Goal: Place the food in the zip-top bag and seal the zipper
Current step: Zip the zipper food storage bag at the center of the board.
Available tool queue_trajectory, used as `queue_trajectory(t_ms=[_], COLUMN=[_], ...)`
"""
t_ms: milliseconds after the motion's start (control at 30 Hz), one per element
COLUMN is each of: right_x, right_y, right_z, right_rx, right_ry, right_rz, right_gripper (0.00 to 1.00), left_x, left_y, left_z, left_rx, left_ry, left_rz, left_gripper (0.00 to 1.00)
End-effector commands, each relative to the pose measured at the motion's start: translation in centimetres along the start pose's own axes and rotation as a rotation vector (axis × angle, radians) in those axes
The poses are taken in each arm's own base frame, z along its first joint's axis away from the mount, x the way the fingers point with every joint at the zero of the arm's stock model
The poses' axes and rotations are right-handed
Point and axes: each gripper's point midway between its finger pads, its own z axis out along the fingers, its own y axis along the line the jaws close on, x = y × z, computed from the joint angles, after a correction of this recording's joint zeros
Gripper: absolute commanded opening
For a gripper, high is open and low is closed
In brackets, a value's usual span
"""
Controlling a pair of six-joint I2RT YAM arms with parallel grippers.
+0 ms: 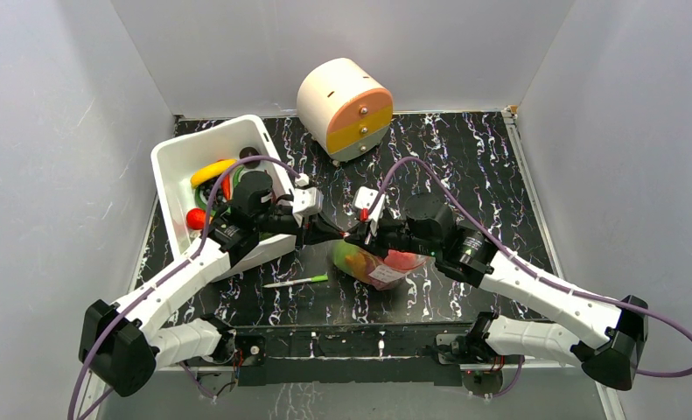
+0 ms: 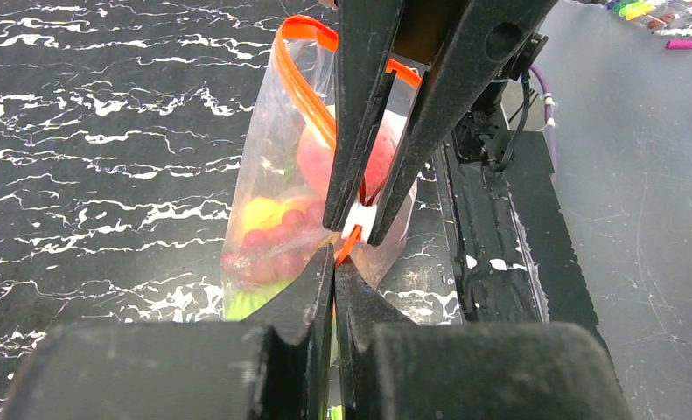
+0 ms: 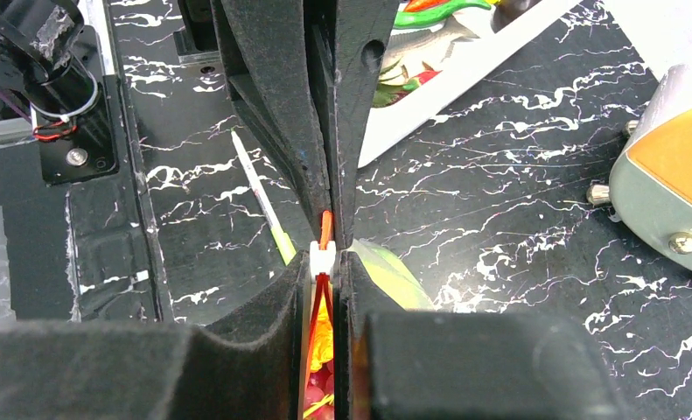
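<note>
our left gripper (image 2: 334, 262) was pinched shut on one end of the zipper (image 2: 300, 70). our right gripper (image 3: 324, 262) was clamped on the same zipper at its white slider (image 2: 357, 219). we saw the zip-top bag (image 2: 259, 166) below them, mid-table (image 1: 464, 149), with food (image 2: 268, 241) inside. more food lay in the white bin (image 1: 171, 171).

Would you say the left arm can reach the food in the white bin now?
Probably not yet: the left gripper is shut on the zipper, though the open bin sits beside it.
</note>
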Motion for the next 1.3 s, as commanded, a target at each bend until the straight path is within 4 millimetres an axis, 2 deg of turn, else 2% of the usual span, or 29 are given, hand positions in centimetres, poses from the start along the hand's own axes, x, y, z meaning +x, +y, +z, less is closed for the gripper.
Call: queue_trajectory(t_ms=[0,267,500,833,967,1167,1267], right_x=[-2.2,-0.9,0.5,1.0,0.8,-1.7,-2.4], right_y=[-0.5,-1.3,-1.7,-2.8,-2.9,-1.6,-1.3], right_z=[-0.2,-1.5,-1.9,-3.2,-3.5,-3.4,-3.3], right_rx=[0.021,0.088,0.114,0.187,0.191,0.114,0.095], right_ry=[-0.077,-0.024,0.038,0.091,0.095,-0.015,-0.044], right_rz=[-0.023,-0.026,-0.013,-0.034,-0.034,-0.042,-0.046], right_gripper=[0.00,0.00,0.00,0.00,0.00,0.00,0.00], left_x=[-1.8,-2.0,-2.6,-4.0,-3.9,-3.9,-3.9], left_y=[0.3,0.4,0.4,-0.3,-0.7,-0.6,-0.3], left_z=[-0.6,-1.0,-1.5,-2.1,-1.4,-0.6,-0.3], left_rx=[-0.037,-0.089,-0.109,-0.118,-0.052,0.010,0.022], left_ry=[-0.041,-0.069,-0.084,-0.136,-0.156,-0.152,-0.136], left_rz=[0.077,0.091,0.095,0.090,0.064,0.045,0.041], left_gripper=[0.00,0.00,0.00,0.00,0.00,0.36,0.44])
